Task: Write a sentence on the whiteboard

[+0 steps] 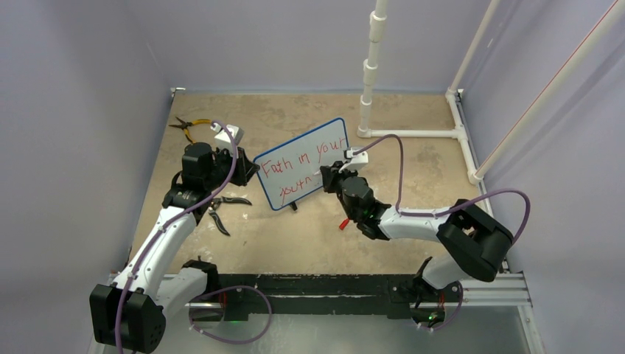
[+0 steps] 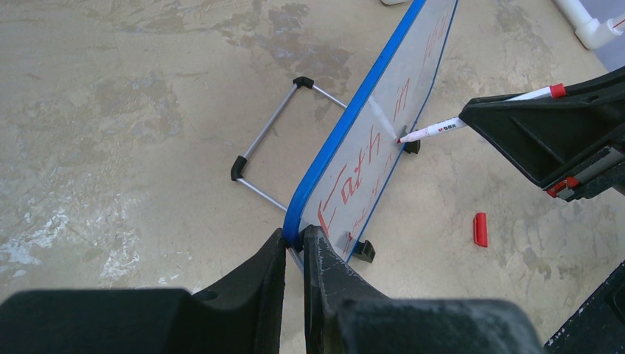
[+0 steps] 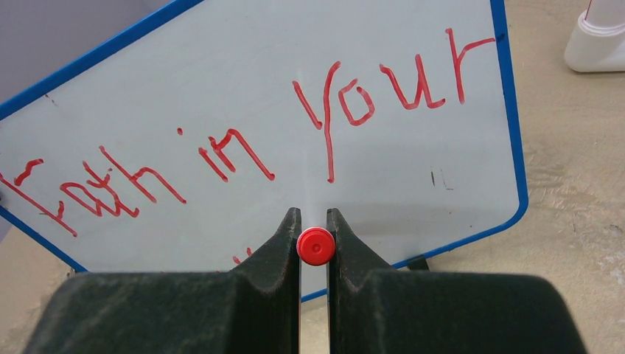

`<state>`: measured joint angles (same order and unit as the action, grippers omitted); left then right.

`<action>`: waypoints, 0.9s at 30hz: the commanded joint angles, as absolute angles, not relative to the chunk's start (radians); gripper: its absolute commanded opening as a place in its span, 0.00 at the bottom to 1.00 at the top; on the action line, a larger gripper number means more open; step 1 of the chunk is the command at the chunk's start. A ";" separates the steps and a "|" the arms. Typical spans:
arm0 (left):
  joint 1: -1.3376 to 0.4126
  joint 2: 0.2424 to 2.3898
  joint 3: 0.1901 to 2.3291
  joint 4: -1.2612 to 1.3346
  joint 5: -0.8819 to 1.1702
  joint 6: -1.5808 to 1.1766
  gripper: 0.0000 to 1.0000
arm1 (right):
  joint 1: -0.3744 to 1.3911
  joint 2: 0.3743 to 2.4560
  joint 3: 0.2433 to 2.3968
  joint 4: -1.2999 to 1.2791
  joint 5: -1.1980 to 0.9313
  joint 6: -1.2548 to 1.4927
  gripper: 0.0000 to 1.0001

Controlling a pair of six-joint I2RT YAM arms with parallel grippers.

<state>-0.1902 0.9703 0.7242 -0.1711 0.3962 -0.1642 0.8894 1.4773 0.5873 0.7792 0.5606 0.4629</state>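
Observation:
The whiteboard (image 1: 309, 147), blue-framed, stands tilted mid-table on small black feet. The red sentence (image 1: 298, 160) reads "Fath in your" with a partial second line beneath. My left gripper (image 2: 295, 237) is shut on the board's blue edge (image 2: 324, 158) at its left corner. My right gripper (image 3: 315, 221) is shut on a white marker (image 2: 435, 130) with a red end (image 3: 315, 246). The marker's tip touches the board face low down, by the second line. In the right wrist view the fingers (image 3: 276, 251) hide most of that second line.
The red marker cap (image 2: 480, 229) lies on the table in front of the board's right end. A wire stand (image 2: 273, 140) props the board from behind. Yellow-handled pliers (image 1: 190, 125) and black pliers (image 1: 225, 210) lie at the left. A white pipe frame (image 1: 413, 133) stands at back right.

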 commanded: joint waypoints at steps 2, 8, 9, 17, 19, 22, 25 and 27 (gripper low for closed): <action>-0.192 0.981 0.714 -0.177 0.420 -0.160 0.00 | 0.881 1.489 0.632 0.788 0.596 0.455 0.00; -0.192 0.979 0.714 -0.176 0.421 -0.160 0.00 | 0.872 1.478 0.634 0.763 0.616 0.463 0.00; -0.192 0.979 0.714 -0.175 0.421 -0.161 0.00 | 0.870 1.476 0.635 0.762 0.619 0.462 0.00; -0.192 0.979 0.714 -0.175 0.424 -0.161 0.00 | 0.865 1.452 0.642 0.764 0.625 0.449 0.00; -0.192 0.977 0.713 -0.175 0.424 -0.160 0.00 | 0.865 1.447 0.643 0.771 0.619 0.443 0.00; -0.192 0.976 0.712 -0.176 0.423 -0.160 0.00 | 0.865 1.441 0.645 0.779 0.612 0.437 0.00; -0.192 0.977 0.713 -0.176 0.423 -0.160 0.00 | 0.865 1.436 0.642 0.791 0.611 0.431 0.00; -0.192 0.977 0.713 -0.177 0.423 -0.160 0.00 | 0.865 1.434 0.643 0.797 0.608 0.427 0.00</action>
